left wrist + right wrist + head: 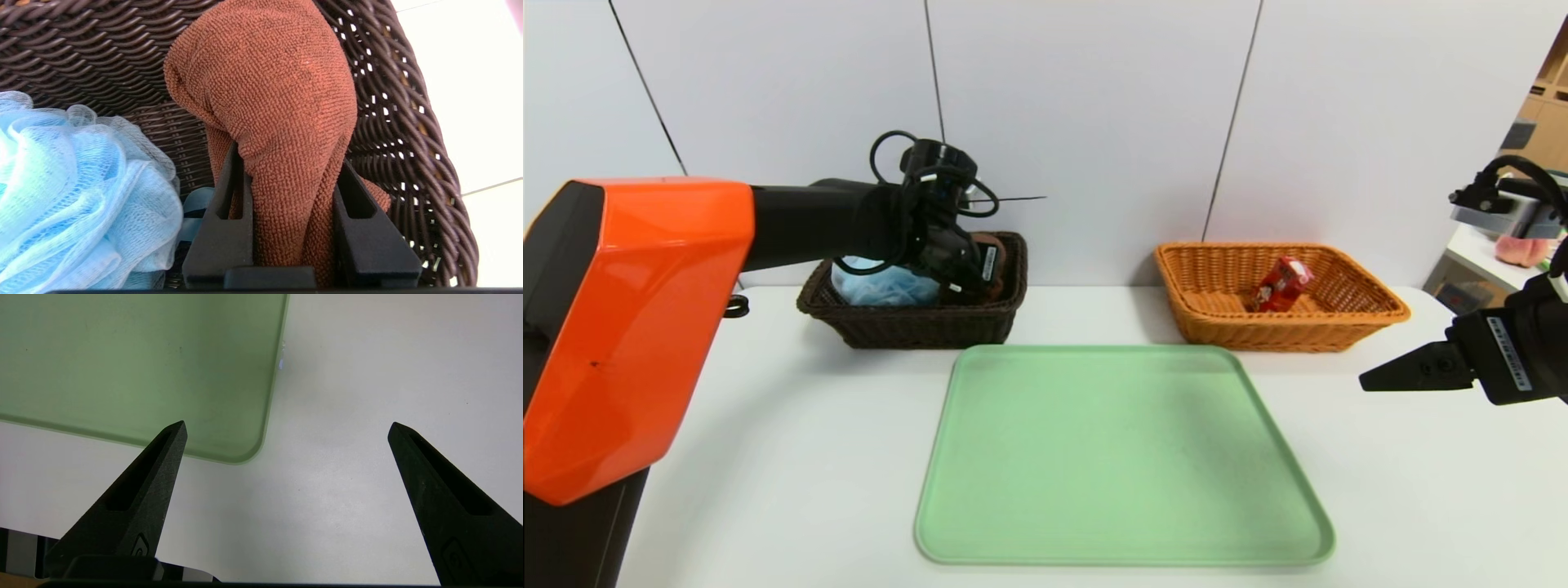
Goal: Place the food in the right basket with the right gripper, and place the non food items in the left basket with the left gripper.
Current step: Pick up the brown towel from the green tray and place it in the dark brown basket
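Brown rolled towel (282,122) clamped in left gripper (286,179) inside the dark left basket (915,322), beside the blue bath puff (73,196). Red carton (1281,284) lies in the orange right basket (1347,314). Right gripper (286,428) spread wide above the tabletop (367,396), near the green tray (1119,457).

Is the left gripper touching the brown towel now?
Touching. The left wrist view shows the left gripper with both fingers pressed against the brown towel, pinching it.

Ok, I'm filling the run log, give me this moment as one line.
left gripper: shut on brown towel, inside dark basket beside blue bath puff | right gripper: open, idle | red carton: in orange basket
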### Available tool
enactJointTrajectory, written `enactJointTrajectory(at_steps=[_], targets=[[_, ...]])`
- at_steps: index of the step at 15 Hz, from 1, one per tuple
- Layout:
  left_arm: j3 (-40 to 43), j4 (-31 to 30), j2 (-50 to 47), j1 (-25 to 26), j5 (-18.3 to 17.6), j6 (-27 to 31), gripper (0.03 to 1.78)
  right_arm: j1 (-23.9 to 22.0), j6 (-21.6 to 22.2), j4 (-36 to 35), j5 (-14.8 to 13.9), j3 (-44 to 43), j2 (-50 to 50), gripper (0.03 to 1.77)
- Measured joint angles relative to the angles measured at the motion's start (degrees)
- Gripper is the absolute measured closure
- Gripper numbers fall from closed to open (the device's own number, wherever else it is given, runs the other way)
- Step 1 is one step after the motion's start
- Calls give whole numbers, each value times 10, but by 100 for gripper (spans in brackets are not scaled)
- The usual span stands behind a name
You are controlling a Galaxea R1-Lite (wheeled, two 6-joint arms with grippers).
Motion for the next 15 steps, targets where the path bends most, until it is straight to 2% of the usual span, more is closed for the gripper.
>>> enactJointTrajectory(at_steps=[11, 13, 15], targets=[[0, 3, -5, 5, 0, -1, 133, 4, 0, 0, 0, 1, -6, 10], [1, 4, -7, 5, 0, -1, 105, 4, 0, 0, 0, 1, -8, 10], [1, 5, -9, 5, 0, -1, 84, 4, 0, 0, 0, 2, -10, 10]])
